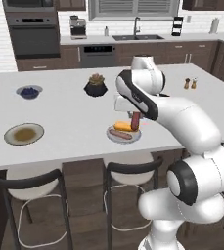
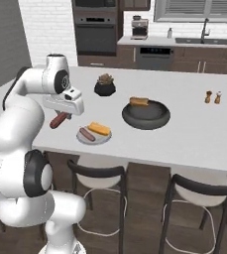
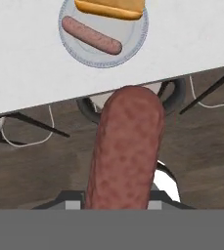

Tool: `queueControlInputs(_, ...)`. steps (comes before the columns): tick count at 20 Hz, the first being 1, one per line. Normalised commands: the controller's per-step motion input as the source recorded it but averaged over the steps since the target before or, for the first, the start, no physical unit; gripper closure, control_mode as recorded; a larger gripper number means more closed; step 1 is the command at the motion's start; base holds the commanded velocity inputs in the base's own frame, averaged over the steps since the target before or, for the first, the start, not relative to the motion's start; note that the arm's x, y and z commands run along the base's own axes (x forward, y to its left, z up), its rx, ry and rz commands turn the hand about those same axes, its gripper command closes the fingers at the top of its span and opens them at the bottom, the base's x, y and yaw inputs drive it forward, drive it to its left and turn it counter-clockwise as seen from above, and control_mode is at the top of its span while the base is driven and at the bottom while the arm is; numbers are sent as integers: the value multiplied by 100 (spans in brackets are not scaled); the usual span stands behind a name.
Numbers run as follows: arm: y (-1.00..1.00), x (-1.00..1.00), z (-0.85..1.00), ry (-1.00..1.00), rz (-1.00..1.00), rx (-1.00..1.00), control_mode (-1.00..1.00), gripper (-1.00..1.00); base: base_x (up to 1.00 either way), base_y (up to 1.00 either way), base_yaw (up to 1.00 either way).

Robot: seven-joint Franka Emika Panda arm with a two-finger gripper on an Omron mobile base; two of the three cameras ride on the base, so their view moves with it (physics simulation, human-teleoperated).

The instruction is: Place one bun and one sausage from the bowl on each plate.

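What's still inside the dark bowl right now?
One bun lies at the far rim of the dark bowl. No sausage shows on the visible floor; the near wall hides a strip of the inside.

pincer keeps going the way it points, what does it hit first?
Probably the floor just off the counter edge: the pincer, shut on a sausage, aims past it near the stools. Depth unclear.

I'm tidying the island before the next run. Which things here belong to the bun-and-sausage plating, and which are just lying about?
Job:
- gripper shut on a sausage
- pale grey plate with bun and sausage
- olive-centred plate
- dark bowl holding a bun

Lying about:
- plant pot
- blue-filled bowl
- shakers
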Motion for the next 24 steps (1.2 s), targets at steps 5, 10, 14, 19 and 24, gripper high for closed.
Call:
queueControlInputs(5, 0, 0, 0, 0, 0, 0, 100, 100, 25, 100, -7)
queueControlInputs(10, 0, 0, 0, 0, 0, 0, 100, 100, 47, 100, -9)
queueControlInputs(14, 0, 0, 0, 0, 0, 0, 100, 100, 83, 98, -8)
queueControlInputs(19, 35, 37, -23, 5, -2, 0, -100, 100, 35, 33, -3)
queueControlInputs(24, 43, 84, -99, 12, -4, 0, -100, 100, 0, 0, 0)
